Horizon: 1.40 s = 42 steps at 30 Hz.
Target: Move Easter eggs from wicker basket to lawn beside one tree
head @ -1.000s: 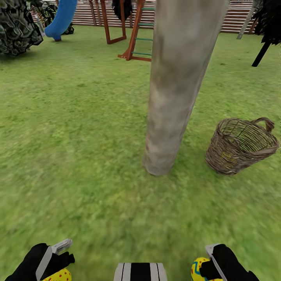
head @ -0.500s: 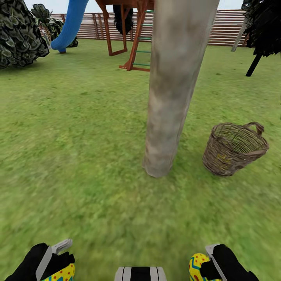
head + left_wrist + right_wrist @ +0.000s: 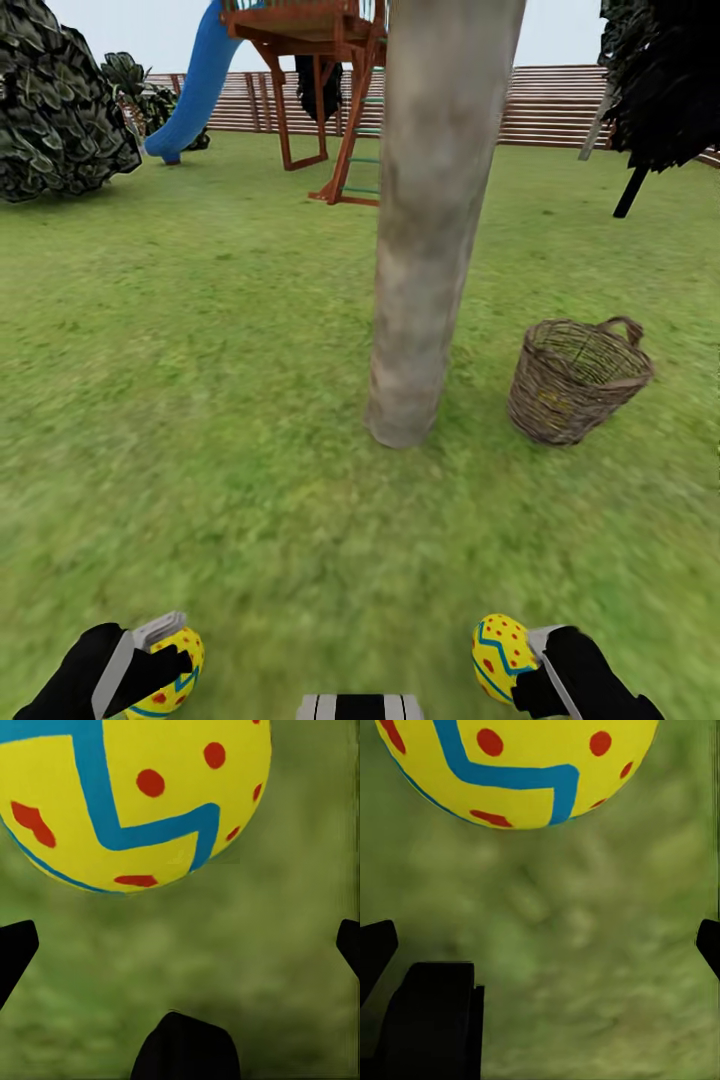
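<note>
Two yellow Easter eggs with blue zigzags and red dots, one at lower left (image 3: pixel 170 665), one at lower right (image 3: pixel 503 655) of the head view. Left gripper (image 3: pixel 150 660) and right gripper (image 3: pixel 530 665) are both open and empty. Grey-brown tree trunk (image 3: pixel 430 230) centre frame; brown wicker basket (image 3: pixel 575 380) tilted, just right of it; third egg not discernible. Advice: approach the trunk.

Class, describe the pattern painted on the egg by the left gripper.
Yellow egg with a blue zigzag stripe and red dots; clearest in the left wrist view.
</note>
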### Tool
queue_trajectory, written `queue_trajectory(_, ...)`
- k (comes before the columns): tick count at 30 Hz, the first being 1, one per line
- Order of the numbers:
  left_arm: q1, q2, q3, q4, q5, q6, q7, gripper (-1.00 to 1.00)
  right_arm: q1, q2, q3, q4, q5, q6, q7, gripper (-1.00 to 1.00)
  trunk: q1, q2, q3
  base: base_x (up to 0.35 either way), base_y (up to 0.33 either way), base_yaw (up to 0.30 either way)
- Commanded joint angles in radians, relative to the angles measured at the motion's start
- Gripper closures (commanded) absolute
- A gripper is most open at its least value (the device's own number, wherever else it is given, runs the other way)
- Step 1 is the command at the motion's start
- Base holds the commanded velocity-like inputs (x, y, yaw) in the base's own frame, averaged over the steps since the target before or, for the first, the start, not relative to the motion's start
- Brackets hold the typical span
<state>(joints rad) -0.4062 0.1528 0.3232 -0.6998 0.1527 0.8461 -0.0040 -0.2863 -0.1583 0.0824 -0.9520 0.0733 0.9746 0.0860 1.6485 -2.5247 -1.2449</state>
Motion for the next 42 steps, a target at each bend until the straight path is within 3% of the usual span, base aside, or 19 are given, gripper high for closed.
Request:
queue_trajectory(1,0.000,-0.001,0.002,-0.001,0.003,0.005,0.000,-1.00,0.000,-0.001,0.002,-0.001,0.007,0.004,0.009,-1.00,-0.001,0.000,0.003,-0.171,-0.149,0.000)
queue_trajectory(32,0.000,-0.006,-0.007,0.000,0.001,0.004,0.002,-1.00,-0.001,0.000,0.003,-0.001,0.010,0.003,0.009,-1.00,-0.015,0.007,0.123,-0.235,-0.236,-0.001)
queue_trajectory(42,0.000,-0.006,-0.007,0.000,0.001,0.005,0.002,-1.00,-0.001,0.000,0.003,-0.001,0.010,0.003,0.009,-1.00,-0.019,0.010,0.162,-0.193,-0.269,-0.241)
